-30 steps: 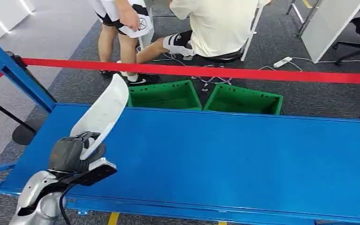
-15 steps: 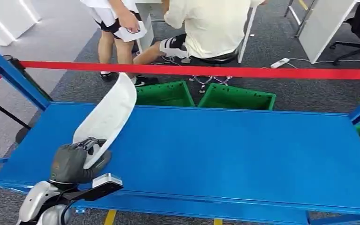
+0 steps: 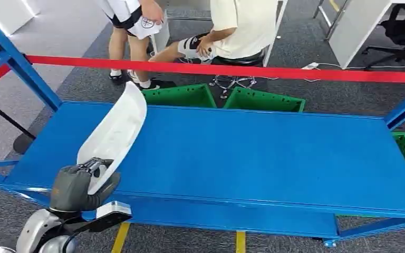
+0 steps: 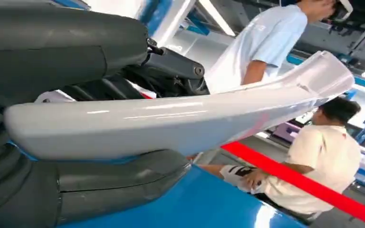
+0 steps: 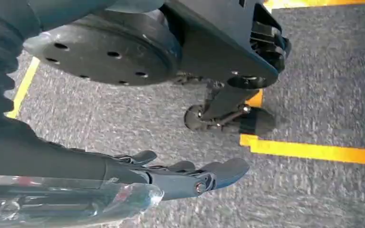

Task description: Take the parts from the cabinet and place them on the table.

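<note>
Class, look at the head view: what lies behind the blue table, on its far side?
Behind the blue table: two tilted green crates, a red barrier tape, and two people beyond. The table edge covers the crates' lower parts.

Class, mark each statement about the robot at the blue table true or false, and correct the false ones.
1. The left hand grips a long white part. True.
2. The white part lies flat on the blue table. False: the hand holds it raised and tilted above the table.
3. Two green bins sit beyond the table's far edge. True.
4. The right hand holds a second part. False: it hangs over the grey floor, holding nothing.
</note>
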Motion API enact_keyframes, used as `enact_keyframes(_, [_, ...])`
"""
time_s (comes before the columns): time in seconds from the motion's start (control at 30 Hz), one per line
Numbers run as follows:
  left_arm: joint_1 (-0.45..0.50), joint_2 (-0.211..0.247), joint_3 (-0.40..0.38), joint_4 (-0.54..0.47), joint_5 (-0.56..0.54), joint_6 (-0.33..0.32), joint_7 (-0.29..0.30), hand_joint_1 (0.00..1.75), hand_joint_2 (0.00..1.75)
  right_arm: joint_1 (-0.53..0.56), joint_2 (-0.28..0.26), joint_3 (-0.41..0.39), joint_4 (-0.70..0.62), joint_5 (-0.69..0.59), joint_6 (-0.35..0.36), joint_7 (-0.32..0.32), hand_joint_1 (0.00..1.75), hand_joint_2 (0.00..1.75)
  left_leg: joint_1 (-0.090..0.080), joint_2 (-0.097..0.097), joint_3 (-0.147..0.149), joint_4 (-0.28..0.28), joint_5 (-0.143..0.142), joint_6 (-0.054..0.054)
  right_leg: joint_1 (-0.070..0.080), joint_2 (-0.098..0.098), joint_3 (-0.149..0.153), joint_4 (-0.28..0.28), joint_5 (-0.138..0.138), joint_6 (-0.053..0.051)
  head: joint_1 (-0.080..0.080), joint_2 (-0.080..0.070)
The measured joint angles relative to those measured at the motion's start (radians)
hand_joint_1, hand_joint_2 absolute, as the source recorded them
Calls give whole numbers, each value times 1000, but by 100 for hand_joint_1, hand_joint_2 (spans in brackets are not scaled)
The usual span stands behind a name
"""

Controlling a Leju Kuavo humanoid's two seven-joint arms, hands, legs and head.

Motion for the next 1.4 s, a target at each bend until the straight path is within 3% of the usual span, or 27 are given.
enact_keyframes(0.07, [4, -1, -4, 0, 0, 1, -2, 175, 175, 2, 0, -2, 0, 0, 0, 0, 0, 175, 0, 0, -22, 0, 19, 8, -1, -4, -35, 120, -119, 11, 13, 0])
enact_keyframes(0.13, [6, -1, -6, 0, 0, 1, -2, 175, 175, -1, 0, -2, 0, 0, 0, 0, 0, 175, 0, 0, -53, 2, 42, 8, -1, -4, -69, 269, -193, 17, 14, 0])
enact_keyframes(0.2, [8, -1, -8, 0, 7, 6, -7, 175, 175, 1, 0, -3, 0, 0, 2, 0, 0, 175, -1, 13, -79, 4, 61, 7, -1, -5, -31, 276, -156, 18, 14, 0])
enact_keyframes(0.27, [12, -2, -8, 0, 19, 18, -16, 175, 175, -1, -2, -7, 0, 0, 2, 0, 0, 175, 0, 21, -97, 5, 75, 2, -1, -20, 85, 129, -90, 17, 14, 0])
enact_keyframes(0.3, [14, -3, -9, 0, 22, 23, -22, 175, 175, -4, -2, -10, 0, 0, 2, 0, 0, 175, 0, 27, -101, 6, 82, -2, -1, -47, 153, 30, -94, 17, 14, 0])
enact_keyframes(0.33, [20, -4, -10, 0, 24, 31, -28, 175, 175, -9, -2, -12, 0, -2, 2, 0, 0, 175, -5, 34, -103, 6, 88, -9, 11, -76, 198, -47, -132, 15, 14, 0])
enact_keyframes(0.37, [23, -5, -11, -1, 24, 40, -35, 175, 175, -12, -2, -12, 0, -2, 2, 1, 0, 175, -3, 45, -100, 4, 96, -16, 14, -65, 192, -45, -122, -4, 7, 0])
enact_keyframes(0.47, [26, -10, -22, -1, 33, 82, -66, 175, 175, -7, -2, -18, 0, -3, 2, 6, 0, 175, -2, 69, -100, 1, 115, -33, 16, -39, 163, -50, -103, -30, 9, 0])
enact_keyframes(0.5, [27, -10, -26, -1, 42, 102, -81, 175, 175, -6, -2, -20, 0, -2, 2, 7, 0, 175, 1, 55, -109, 9, 94, -40, 9, -35, 155, -54, -88, -38, 10, 0])
enact_keyframes(0.57, [27, -10, -35, -1, 50, 127, -100, 175, 175, -7, -2, -24, 0, -2, 0, 8, 0, 175, 3, 15, -144, 111, -26, -48, 8, -18, 134, -53, -62, -49, 1, 0])
enact_keyframes(0.63, [27, -10, -42, 0, 55, 137, -110, 175, 175, -9, -2, -27, 0, -1, 0, 8, 0, 175, 2, 5, -185, 264, -112, -50, 9, 2, 101, -52, -38, -49, -2, 0])
enact_keyframes(0.7, [27, -10, -46, 0, 66, 145, -118, 175, 175, -5, -2, -32, 0, 0, 0, 8, 0, 175, 2, 2, -165, 297, -97, -47, 9, 21, 72, -51, -14, -46, -2, 0])
enact_keyframes(0.77, [27, -10, -51, 0, 71, 148, -122, 175, 175, -4, -1, -37, 0, 1, 0, 8, 0, 175, 3, -6, -70, 169, -24, -40, 8, 43, 45, -51, 9, -41, -3, 0])
enact_keyframes(0.8, [26, -10, -53, 0, 72, 150, -122, 175, 175, -5, -1, -38, 0, 1, 0, 8, 0, 175, 5, -28, -3, 69, -3, -37, 7, 56, 33, -50, 21, -36, -3, 0])
enact_keyframes(0.83, [24, -9, -55, 0, 72, 150, -122, 175, 175, -5, -2, -38, 0, 1, 0, 8, 0, 175, 8, -79, 43, -9, -39, -31, 9, 66, 24, -49, 31, -29, -4, 0])
enact_keyframes(0.87, [26, -10, -58, 0, 73, 152, -123, 175, 175, -6, -2, -40, 0, 1, -1, 8, 0, 175, 9, -89, 48, -22, -34, -28, 10, 74, 20, -50, 42, -24, -2, 0])
enact_keyframes(0.97, [25, -11, -63, 0, 90, 153, -134, 175, 175, 2, -3, -45, -1, 0, -2, 7, 0, 175, 4, -59, 33, -19, -18, -11, 6, 105, 10, -63, 77, -4, -5, 0])
enact_keyframes(1.0, [21, -12, -64, 0, 100, 153, -140, 175, 175, 6, -8, -48, 0, 0, -2, 7, 0, 175, 13, -36, 22, -22, -6, -2, 4, 97, 0, -58, 71, -1, -5, 0])
enact_keyframes(1.03, [18, -16, -66, 0, 110, 151, -146, 175, 175, 8, -6, -51, 0, 1, -1, 7, 0, 175, 10, -30, 10, -22, 5, 7, 11, 49, -19, -28, 16, 4, 2, 0])
enact_keyframes(1.07, [18, -19, -66, 1, 116, 151, -153, 175, 175, 8, -6, -53, 0, 1, -1, 8, 0, 175, 7, -16, -2, -22, 15, 11, 9, 19, -38, 41, -54, 9, 14, 0])
enact_keyframes(1.13, [18, -21, -66, 3, 129, 151, -164, 175, 175, 4, -6, -58, 0, 2, -1, 8, 0, 175, 3, 11, -31, -20, 36, 11, 4, -5, -80, 214, -155, 16, 13, 0])
enact_keyframes(1.17, [16, -22, -66, 5, 131, 151, -169, 175, 175, 4, -6, -61, 0, 2, -1, 7, 0, 175, 3, 26, -44, -19, 46, 11, 2, -7, -84, 271, -169, 19, 14, 0])
enact_keyframes(1.23, [11, -24, -66, 9, 133, 151, -177, 175, 175, 6, -6, -65, 0, 2, -1, 7, 0, 175, 2, 52, -68, -19, 63, 8, 0, -9, -29, 254, -120, 21, 14, 0])
enact_keyframes(1.3, [7, -27, -66, 11, 140, 151, -183, 175, 175, 6, -6, -71, -1, 2, -2, 6, 0, 175, 3, 74, -86, -18, 78, 2, 0, -34, 102, 92, -67, 18, 15, 0])
enact_keyframes(1.33, [4, -29, -66, 12, 143, 150, -187, 175, 175, 4, -6, -71, -1, 2, -2, 6, 0, 175, 0, 83, -88, -17, 85, -4, 3, -82, 181, -20, -93, 16, 14, 0])
enact_keyframes(1.37, [3, -31, -66, 12, 146, 148, -190, 175, 175, 0, -6, -72, -2, 1, -2, 4, 0, 175, -2, 95, -91, -16, 92, -10, 16, -95, 231, -96, -117, 13, 14, 0])
enact_keyframes(1.4, [0, -33, -67, 13, 149, 146, -192, 175, 175, -3, -6, -74, -2, 1, -2, 3, 0, 175, -1, 109, -88, -19, 102, -16, 15, -87, 218, -90, -111, 6, 8, 0])
